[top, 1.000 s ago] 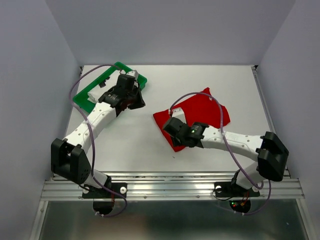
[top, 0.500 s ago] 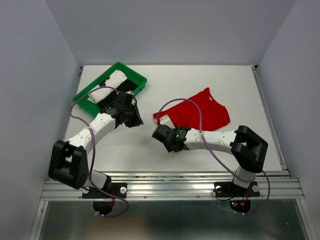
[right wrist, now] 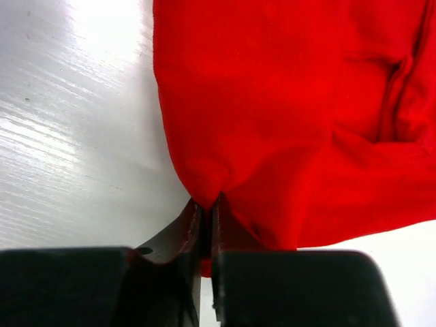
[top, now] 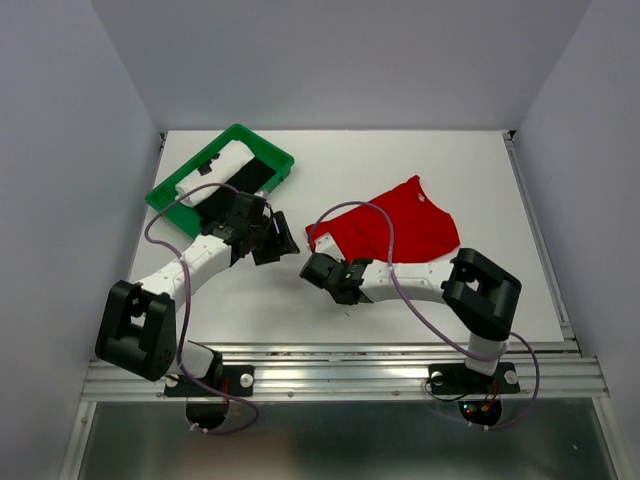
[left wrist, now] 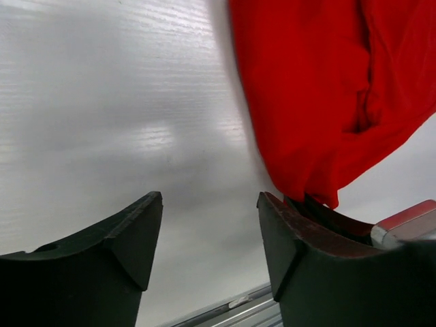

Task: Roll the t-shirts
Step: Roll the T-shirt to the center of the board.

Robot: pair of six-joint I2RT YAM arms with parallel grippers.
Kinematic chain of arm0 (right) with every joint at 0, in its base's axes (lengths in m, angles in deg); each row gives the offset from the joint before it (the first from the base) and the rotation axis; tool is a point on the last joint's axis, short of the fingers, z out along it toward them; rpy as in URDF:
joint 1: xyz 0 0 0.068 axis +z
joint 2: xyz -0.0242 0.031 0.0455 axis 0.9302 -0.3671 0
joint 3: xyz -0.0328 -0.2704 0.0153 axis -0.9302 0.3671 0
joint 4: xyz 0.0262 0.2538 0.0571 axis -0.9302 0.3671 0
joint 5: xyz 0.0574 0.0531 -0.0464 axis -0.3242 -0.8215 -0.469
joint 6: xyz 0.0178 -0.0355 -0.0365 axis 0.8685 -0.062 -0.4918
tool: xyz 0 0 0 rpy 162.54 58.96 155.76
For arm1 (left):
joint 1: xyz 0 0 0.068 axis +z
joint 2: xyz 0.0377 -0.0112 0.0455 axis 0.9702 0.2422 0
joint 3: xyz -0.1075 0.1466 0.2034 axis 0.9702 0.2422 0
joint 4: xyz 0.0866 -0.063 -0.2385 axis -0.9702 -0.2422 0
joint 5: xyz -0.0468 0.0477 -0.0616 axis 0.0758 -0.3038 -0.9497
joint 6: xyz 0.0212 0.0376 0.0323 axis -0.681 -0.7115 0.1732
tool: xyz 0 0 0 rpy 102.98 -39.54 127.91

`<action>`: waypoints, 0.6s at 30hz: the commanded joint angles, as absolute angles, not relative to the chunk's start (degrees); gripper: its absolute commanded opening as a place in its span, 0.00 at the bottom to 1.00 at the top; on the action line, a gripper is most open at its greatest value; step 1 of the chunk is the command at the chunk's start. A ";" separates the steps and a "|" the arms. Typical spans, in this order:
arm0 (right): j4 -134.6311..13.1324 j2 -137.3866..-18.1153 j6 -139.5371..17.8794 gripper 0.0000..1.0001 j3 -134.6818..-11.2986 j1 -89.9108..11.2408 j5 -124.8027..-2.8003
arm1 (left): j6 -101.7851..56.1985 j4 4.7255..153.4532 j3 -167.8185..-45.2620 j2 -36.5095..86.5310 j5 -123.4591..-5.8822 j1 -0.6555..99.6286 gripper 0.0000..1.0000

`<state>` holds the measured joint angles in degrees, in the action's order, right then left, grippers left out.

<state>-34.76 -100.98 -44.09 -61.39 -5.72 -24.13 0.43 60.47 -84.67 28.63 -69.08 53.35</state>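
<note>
The near-left edge of the t-shirt [right wrist: 272,102] is being pinched tight by the right gripper [right wrist: 206,208]. The left gripper [left wrist: 209,204] is being held spread wide, gripping nothing, over the table [left wrist: 102,102].

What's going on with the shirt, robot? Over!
Right gripper shut on shirt corner. Left gripper open, empty, close by. Shirt spread out, not rolled yet. Tray off to the side, not in the way.
</note>
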 commanded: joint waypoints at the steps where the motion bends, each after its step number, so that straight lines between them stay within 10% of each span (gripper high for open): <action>1: -36.91 -99.51 -42.95 0.01 -60.81 -5.18 -24.34 | 0.34 65.90 -81.40 26.16 -74.42 53.49 0.72; 18: -41.83 -85.27 -42.86 0.01 -55.10 -7.55 -34.54 | 5.52 89.98 -72.52 33.89 -86.82 52.34 0.84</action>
<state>-38.19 -88.13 -43.42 -56.12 -6.86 -32.28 3.36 81.96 -74.05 33.39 -83.02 52.46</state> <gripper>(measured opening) 0.056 0.831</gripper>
